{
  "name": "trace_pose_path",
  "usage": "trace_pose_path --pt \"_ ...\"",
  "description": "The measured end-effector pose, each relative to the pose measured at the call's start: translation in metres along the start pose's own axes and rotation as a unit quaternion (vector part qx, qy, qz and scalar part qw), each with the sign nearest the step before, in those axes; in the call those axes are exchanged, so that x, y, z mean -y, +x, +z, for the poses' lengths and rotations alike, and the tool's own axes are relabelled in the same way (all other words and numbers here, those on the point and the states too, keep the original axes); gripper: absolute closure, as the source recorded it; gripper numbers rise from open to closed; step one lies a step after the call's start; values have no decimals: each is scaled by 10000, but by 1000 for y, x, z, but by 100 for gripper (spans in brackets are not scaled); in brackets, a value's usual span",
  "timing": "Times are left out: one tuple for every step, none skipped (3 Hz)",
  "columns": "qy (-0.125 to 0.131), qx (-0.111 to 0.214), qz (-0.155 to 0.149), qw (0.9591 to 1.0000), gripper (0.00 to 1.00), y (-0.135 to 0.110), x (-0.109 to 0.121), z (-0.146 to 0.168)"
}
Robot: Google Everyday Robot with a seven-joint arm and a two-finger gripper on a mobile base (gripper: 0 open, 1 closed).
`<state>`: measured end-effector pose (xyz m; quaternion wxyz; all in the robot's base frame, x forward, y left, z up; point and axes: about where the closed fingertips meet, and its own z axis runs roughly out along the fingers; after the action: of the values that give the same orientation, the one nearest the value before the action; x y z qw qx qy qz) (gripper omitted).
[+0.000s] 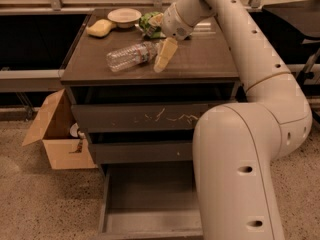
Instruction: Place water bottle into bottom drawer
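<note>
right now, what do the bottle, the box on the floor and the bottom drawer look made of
bottle: clear ribbed plastic, see-through with glints. box: brown cardboard, matte, flaps open. bottom drawer: dull grey, maybe laminate or painted board. The gripper is beside the bottle, over the cabinet top.

Three drawers [150, 194], one water bottle [131, 55], one bowl [124, 17], one yellow object [165, 55] beside it.

End effector [162, 60] nxt to water bottle [130, 56] atop cabinet [210, 59].
</note>
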<state>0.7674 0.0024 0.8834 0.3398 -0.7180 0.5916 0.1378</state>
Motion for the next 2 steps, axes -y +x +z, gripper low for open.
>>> trace_pose_path --pt "18 78 5 10000 0 -7 10 20" --pt "142 136 47 9998 0 -12 19 33"
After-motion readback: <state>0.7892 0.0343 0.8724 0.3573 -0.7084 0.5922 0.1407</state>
